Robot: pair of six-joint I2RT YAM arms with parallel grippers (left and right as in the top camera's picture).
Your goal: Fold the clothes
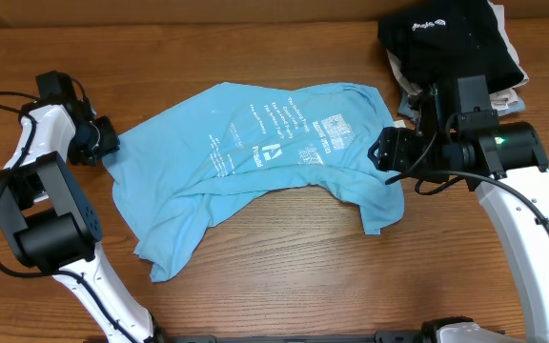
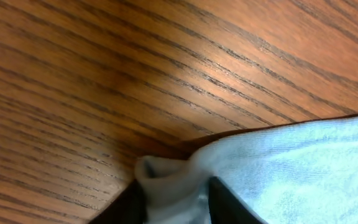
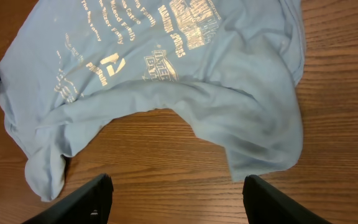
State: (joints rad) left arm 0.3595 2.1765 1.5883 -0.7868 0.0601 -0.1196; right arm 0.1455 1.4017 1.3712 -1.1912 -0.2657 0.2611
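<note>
**A:** Overhead view. Where is the T-shirt (image 1: 255,162) lying, and along what line?

**B:** It is lying crumpled, print side up, at the middle of the table (image 1: 351,286). Its long axis is running from about 8 o'clock to 2 o'clock. The black garment (image 1: 446,43) is sitting apart, toward 1 o'clock.

**A:** Which way is the cloth lying from each arm?

**B:** From the left gripper (image 1: 103,143) it is spreading toward 3 o'clock. From the right gripper (image 1: 389,152) it is spreading toward 9 o'clock.

**A:** What is each one holding?

**B:** Left wrist view: the fingers (image 2: 225,205) are pinching a small rolled fold of the shirt's edge, and cloth is filling the gap between them. Right wrist view: the jaws are standing wide apart with nothing between them. The shirt's drooping lobe is lying just ahead of them, at 12 to 1 o'clock.

**A:** What is the coming move turning on?

**B:** As a judgement: the left side is gripping the 9 o'clock edge. The right arm, being nearer the 3 o'clock edge, is the one placed to take it so the cloth can be drawn flat.
</note>
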